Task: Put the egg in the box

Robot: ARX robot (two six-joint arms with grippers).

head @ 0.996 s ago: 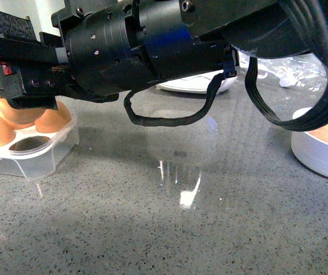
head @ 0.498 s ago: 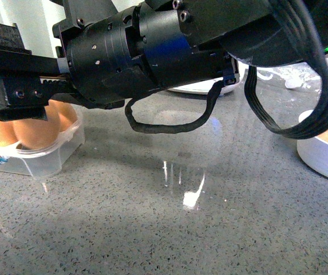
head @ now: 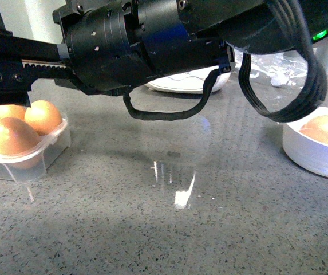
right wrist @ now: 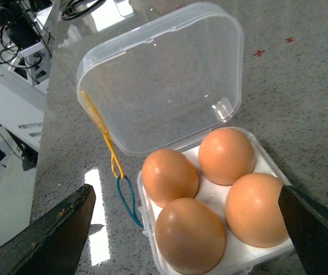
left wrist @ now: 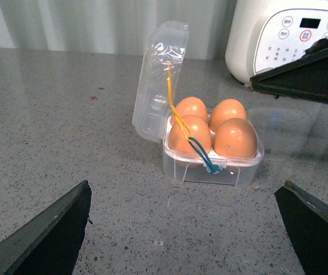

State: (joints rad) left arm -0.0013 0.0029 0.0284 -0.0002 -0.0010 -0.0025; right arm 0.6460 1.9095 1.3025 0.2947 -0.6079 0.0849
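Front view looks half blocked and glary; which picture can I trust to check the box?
Front view: a dark arm fills the top, close and soft; a white glare patch sits on the counter; the box is cut off at the frame edge. Left wrist view: even light, box and four eggs sharp. Right wrist view: sharpest on the eggs, with a glare streak beside the box.

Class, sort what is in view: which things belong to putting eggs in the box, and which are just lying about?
Job: clear box, its four eggs.
Lying about: white bowl of eggs, rice cooker, white dish at the back.
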